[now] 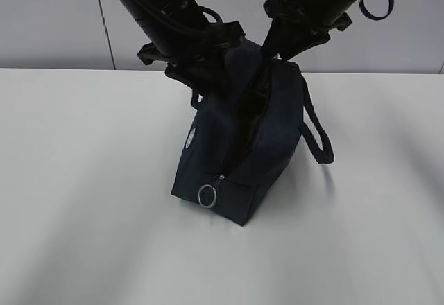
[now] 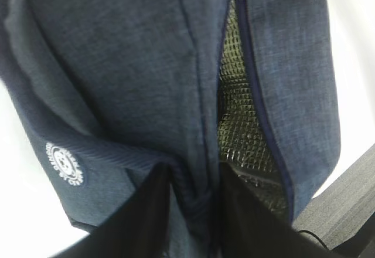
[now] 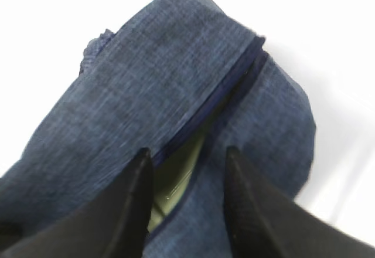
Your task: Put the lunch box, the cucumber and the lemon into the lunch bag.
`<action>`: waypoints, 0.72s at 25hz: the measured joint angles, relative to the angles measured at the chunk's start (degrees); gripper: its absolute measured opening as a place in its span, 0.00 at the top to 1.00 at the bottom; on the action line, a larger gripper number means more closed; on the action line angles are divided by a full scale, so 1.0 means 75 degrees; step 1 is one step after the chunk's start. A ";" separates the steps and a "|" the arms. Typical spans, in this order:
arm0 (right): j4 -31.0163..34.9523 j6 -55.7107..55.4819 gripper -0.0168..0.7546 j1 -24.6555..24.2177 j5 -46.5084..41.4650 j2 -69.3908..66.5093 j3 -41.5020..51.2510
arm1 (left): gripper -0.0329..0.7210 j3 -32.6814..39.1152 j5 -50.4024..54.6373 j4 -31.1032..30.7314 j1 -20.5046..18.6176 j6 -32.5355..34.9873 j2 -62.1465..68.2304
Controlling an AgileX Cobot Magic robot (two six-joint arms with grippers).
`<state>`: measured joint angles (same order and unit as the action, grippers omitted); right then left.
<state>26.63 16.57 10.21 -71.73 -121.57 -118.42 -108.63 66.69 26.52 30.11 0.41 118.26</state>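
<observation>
The navy lunch bag [image 1: 243, 145] stands in the middle of the white table, its zip open along the top and its ring pull [image 1: 206, 195] hanging at the front. My left gripper [image 1: 208, 76] is shut on a fold of fabric at the bag's left top edge [image 2: 193, 196], beside the white logo [image 2: 64, 164]. Dark olive mesh [image 2: 240, 111] shows through the opening. My right gripper [image 3: 187, 155] hovers open above the slit at the bag's far top. The lunch box's pale green lid [image 3: 176, 179] shows inside the slit. The cucumber and the lemon are out of view.
A loop handle [image 1: 319, 138] hangs off the bag's right side. White tabletop [image 1: 83, 180] surrounds the bag, with a grey wall [image 1: 48, 21] behind it.
</observation>
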 joint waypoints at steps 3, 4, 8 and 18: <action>0.0138 0.0000 0.56 0.0000 0.0000 0.0000 0.0000 | 0.56 0.0000 0.0050 0.0017 0.0006 0.0000 0.0000; 0.0156 0.0000 0.56 0.0000 0.0000 0.0000 0.0000 | 0.53 0.0000 0.0081 0.0030 0.0006 0.0000 0.0000; 0.0202 -0.0017 0.56 0.0000 0.0000 0.0000 0.0000 | 0.48 0.0000 0.0231 0.0030 0.0006 0.0000 0.0000; 0.0236 -0.0017 0.56 0.0000 0.0000 0.0000 -0.0172 | 0.48 0.0000 0.0362 -0.1730 0.0017 0.0000 -0.0280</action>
<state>28.40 16.44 10.21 -71.73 -121.57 -119.71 -108.63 69.40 13.54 30.25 0.41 116.15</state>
